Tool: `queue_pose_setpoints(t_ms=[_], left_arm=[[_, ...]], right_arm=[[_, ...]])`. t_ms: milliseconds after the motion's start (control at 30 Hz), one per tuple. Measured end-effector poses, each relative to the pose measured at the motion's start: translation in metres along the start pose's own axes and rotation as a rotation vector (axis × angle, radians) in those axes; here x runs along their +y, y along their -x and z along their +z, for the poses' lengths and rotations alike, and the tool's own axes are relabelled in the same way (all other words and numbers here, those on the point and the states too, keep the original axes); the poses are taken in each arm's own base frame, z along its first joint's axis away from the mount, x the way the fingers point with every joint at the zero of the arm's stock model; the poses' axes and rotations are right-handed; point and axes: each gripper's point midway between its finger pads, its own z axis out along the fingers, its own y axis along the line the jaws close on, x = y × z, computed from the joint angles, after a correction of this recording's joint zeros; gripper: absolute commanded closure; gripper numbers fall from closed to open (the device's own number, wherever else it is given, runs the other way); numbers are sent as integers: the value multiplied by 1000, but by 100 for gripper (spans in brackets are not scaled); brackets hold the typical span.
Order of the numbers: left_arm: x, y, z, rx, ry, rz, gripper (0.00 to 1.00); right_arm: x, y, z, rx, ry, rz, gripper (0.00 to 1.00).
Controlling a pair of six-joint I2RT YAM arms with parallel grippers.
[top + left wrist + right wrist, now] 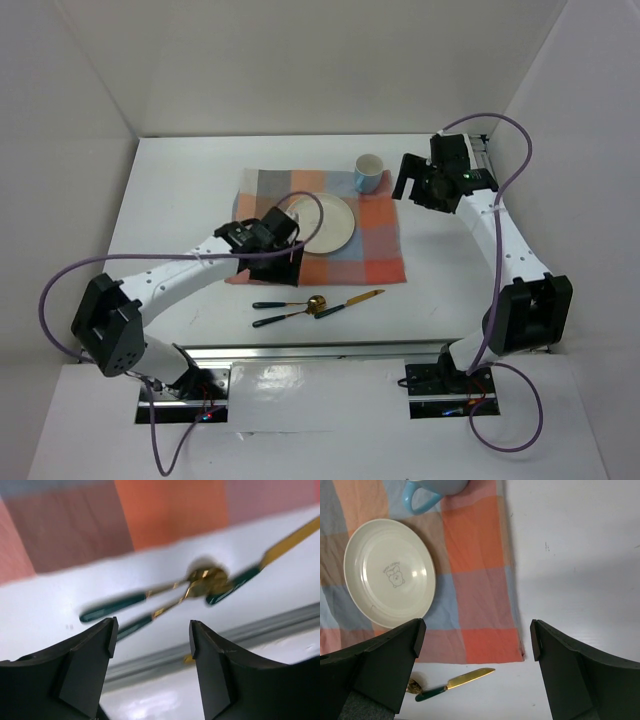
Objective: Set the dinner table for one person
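Note:
The white dinner table [180, 200] carries an orange-blue-brown checked cloth [375, 235]. A cream plate [325, 222] lies on the cloth, and a light blue mug [369, 172] stands at its far right corner. Two gold pieces with green handles [285, 310] and a gold knife [352, 301] lie on the table in front of the cloth. My left gripper [278, 268] is open and empty over the cloth's near left corner, and its wrist view shows the cutlery [150, 605] below. My right gripper [410, 185] is open and empty, high beside the mug. Its wrist view shows the plate [389, 572] and the knife [455, 683].
A metal rail [320, 352] runs along the table's near edge and also shows in the left wrist view [280, 617]. White walls close in the table at the back and on both sides. A purple cable [310, 215] loops over the plate.

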Motion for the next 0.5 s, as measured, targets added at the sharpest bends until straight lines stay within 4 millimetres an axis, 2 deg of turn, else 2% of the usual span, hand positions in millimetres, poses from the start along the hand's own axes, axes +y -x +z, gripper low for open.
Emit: queue_pose_setpoints(t_ms=[100, 200, 367, 467, 500], left_arm=[[-1, -47, 7, 116, 38, 73, 21], [-7, -78, 7, 180, 79, 151, 15], [-6, -106, 17, 244, 164, 240, 15], [5, -114, 27, 275, 225, 255, 20], [8, -115, 30, 279, 237, 257, 26]], right_arm=[[2, 1, 0, -1, 13, 1, 0], [4, 0, 0, 1, 20, 3, 0], [5, 0, 0, 4, 26, 4, 0], [5, 0, 0, 4, 26, 4, 0], [5, 0, 0, 4, 27, 4, 0]])
